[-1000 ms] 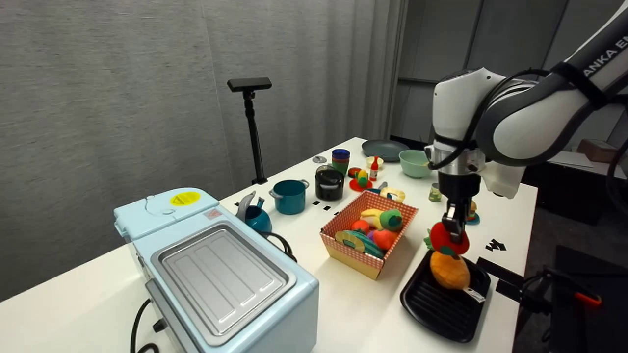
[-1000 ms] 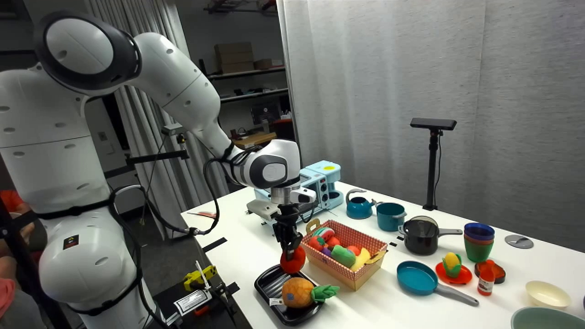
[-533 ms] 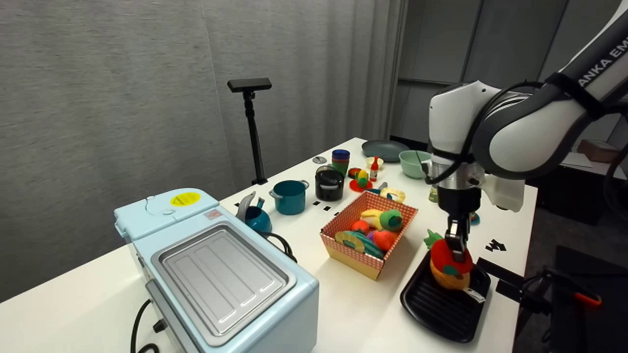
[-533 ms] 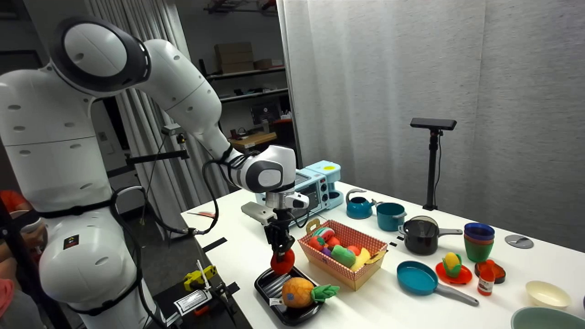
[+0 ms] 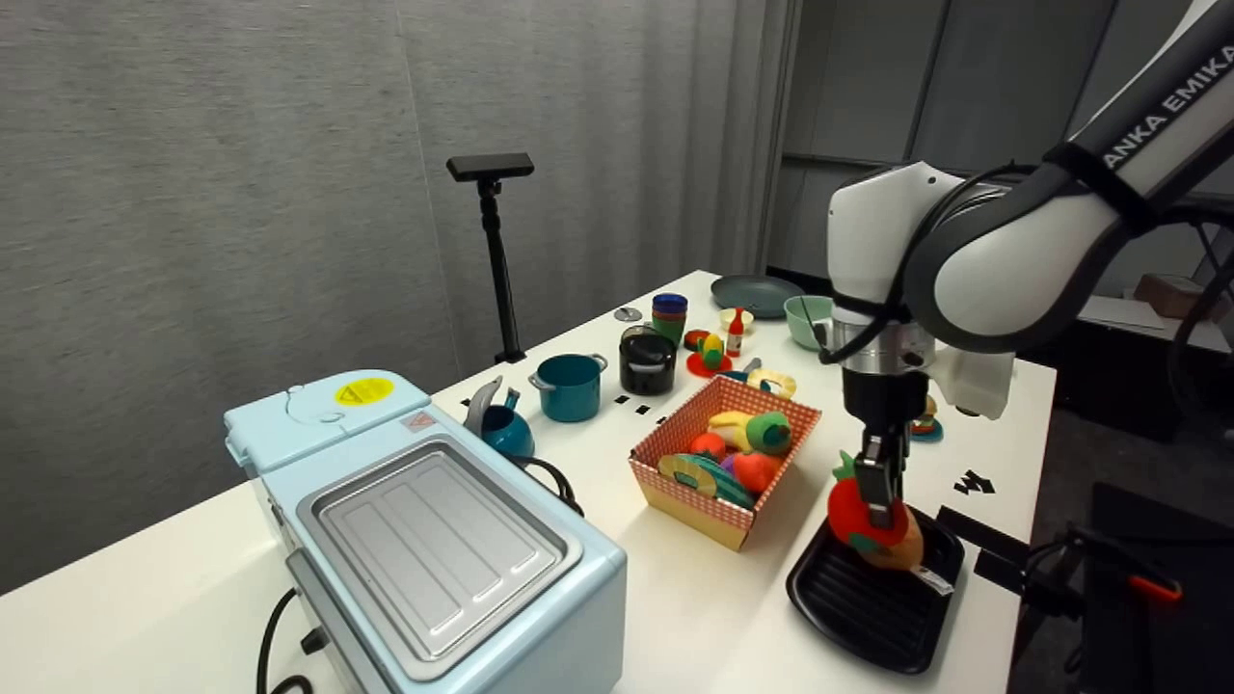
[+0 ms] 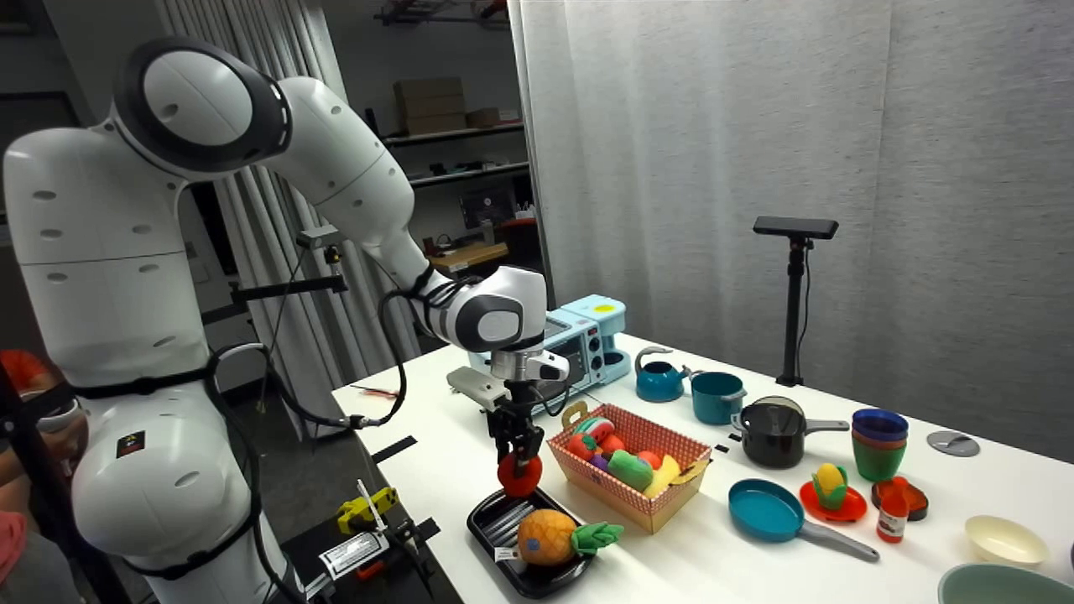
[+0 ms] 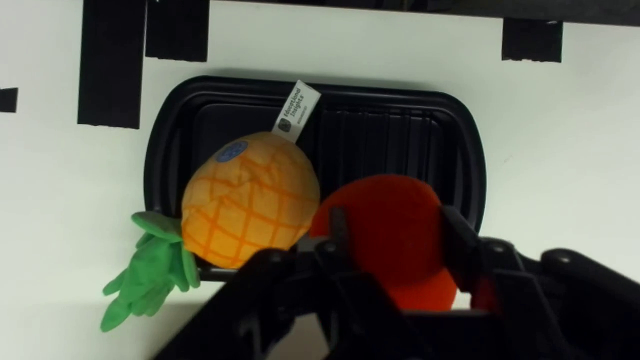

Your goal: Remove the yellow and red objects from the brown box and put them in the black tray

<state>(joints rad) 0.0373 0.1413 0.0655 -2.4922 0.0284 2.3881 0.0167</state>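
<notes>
My gripper (image 7: 395,225) is opening on the red round toy fruit (image 7: 385,195), with a finger on each side of it. In both exterior views the gripper (image 5: 882,496) (image 6: 518,445) holds the red fruit (image 5: 848,516) (image 6: 519,478) above the black tray (image 5: 853,631) (image 6: 481,522). The orange-yellow pineapple toy (image 6: 545,537) with green leaves lies in the tray, its leaves over the rim. It also shows in the wrist view (image 7: 250,200), left of the red fruit. The ribbed part of the tray (image 7: 380,135) is bare. The brown box (image 5: 689,511) (image 6: 617,503) stands beside the tray.
The box holds several other toys, among them red ones (image 5: 755,470), a watermelon piece (image 5: 713,477) and a banana (image 6: 664,476). A pale blue appliance (image 5: 434,559), teal pot (image 6: 717,397), kettle (image 6: 659,382) and pan (image 6: 765,510) stand on the table (image 5: 713,617).
My gripper has come down toward the tray with the red fruit and shifted a little sideways over it. The pineapple, tray and box have not moved.
</notes>
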